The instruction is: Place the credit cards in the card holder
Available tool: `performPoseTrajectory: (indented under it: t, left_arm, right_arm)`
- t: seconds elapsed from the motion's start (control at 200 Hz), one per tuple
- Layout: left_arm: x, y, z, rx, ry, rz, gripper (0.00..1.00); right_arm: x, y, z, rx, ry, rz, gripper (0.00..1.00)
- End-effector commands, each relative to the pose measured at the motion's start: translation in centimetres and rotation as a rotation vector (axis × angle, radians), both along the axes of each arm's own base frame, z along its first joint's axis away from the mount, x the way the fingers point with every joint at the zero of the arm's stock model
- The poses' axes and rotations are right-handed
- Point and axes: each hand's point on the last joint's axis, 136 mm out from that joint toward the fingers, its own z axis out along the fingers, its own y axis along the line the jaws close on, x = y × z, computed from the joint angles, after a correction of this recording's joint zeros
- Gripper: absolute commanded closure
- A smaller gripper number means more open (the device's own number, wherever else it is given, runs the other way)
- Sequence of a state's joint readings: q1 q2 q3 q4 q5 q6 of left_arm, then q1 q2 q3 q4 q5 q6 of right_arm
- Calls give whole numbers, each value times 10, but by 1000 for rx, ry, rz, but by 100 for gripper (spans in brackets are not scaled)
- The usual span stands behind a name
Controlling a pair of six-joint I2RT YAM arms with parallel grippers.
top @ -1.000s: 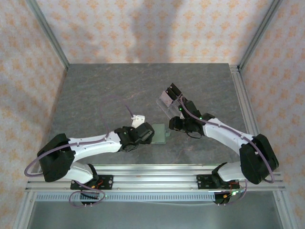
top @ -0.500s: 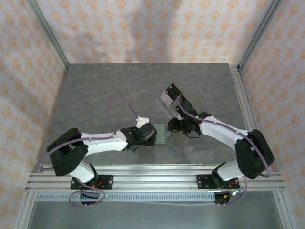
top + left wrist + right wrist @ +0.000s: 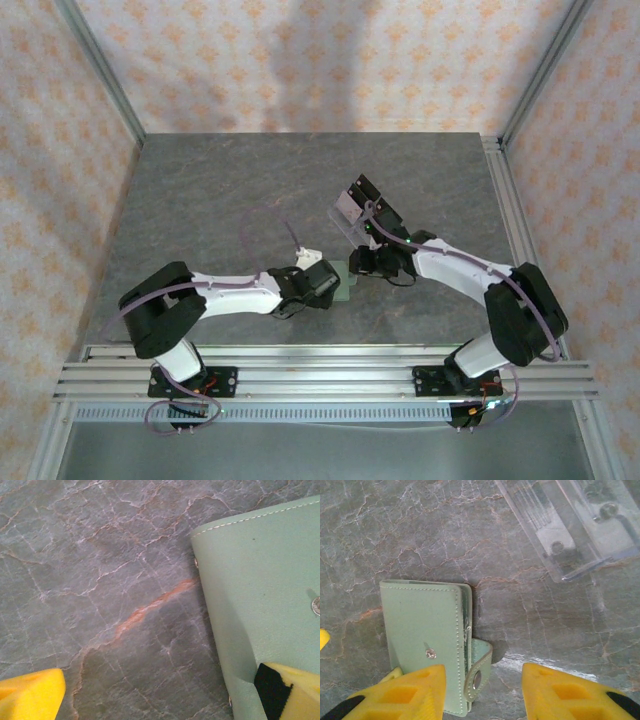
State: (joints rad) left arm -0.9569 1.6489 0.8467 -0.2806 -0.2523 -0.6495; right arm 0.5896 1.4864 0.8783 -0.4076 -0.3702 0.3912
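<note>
The sage-green card holder [image 3: 422,630] lies folded on the stone table between both grippers, its snap tab [image 3: 480,672] unfastened and sticking out to the right. My right gripper [image 3: 482,680] is open just above it, the left finger over the holder's near face and the tab in the gap. My left gripper [image 3: 160,692] is open wide, one yellow finger [image 3: 295,690] resting on the card holder [image 3: 260,580] and the other over bare stone. From above, the left gripper [image 3: 325,280] covers much of the card holder [image 3: 342,275], with the right gripper [image 3: 360,262] alongside. The credit cards are hidden or out of view.
A clear acrylic stand [image 3: 570,525] with black panels [image 3: 356,208] sits just beyond the holder, behind my right gripper. Aluminium rails frame the table's right side [image 3: 500,200] and near edge.
My left arm has reached right, bringing its gripper onto the card holder's left edge. My right gripper has barely moved, staying beside the holder.
</note>
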Motion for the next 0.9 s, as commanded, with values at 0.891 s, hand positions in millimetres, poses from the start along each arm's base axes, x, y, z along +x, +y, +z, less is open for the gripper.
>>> performPoseTrajectory:
  t: [0.891]
  left_arm:
    - [-8, 16, -12, 106, 9, 30, 0]
  right_arm:
    - [2, -2, -7, -118, -5, 39, 93]
